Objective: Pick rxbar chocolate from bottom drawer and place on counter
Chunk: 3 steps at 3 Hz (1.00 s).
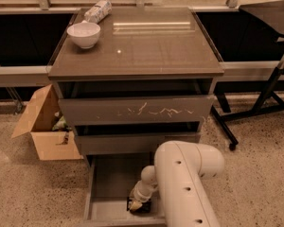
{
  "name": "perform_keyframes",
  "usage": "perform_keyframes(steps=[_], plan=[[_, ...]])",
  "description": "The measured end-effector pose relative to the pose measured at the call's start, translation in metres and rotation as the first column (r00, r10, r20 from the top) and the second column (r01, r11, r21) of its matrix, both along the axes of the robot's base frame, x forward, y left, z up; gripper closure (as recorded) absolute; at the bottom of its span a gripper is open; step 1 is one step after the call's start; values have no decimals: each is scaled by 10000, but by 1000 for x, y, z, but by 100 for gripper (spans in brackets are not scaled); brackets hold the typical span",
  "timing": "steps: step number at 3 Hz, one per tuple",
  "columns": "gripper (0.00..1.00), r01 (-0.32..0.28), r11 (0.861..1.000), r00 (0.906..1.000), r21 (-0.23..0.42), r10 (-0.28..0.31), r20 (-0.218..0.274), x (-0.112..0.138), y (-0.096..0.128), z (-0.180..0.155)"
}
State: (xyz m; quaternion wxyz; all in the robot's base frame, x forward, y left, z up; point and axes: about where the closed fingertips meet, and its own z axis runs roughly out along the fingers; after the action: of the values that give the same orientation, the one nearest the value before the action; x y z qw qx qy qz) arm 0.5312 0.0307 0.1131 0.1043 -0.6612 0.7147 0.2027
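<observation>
Jaws down in open bottom drawer [109, 183], at rxbar chocolate [144, 206], white bowl [84, 33] on counter [146, 46]

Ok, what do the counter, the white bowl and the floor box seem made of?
The counter looks like glass or lacquered board, glossy: it shows bright reflections. The bowl seems glazed ceramic, smooth white with a soft sheen, though plastic is possible. The box is plain brown cardboard, matte, with folded flaps. The gripper is down in the bottom drawer, at the rxbar chocolate.
</observation>
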Motion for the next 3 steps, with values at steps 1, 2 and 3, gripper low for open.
perform_keyframes(steps=[1, 2, 3], plan=[[100, -213, 9982, 9992, 555, 194, 344, 0, -8, 3], [100, -594, 9783, 9952, 1987, 425, 881, 9, -10, 43], [100, -1091, 9275, 9884, 3575, 630, 1381, 8, -20, 88]])
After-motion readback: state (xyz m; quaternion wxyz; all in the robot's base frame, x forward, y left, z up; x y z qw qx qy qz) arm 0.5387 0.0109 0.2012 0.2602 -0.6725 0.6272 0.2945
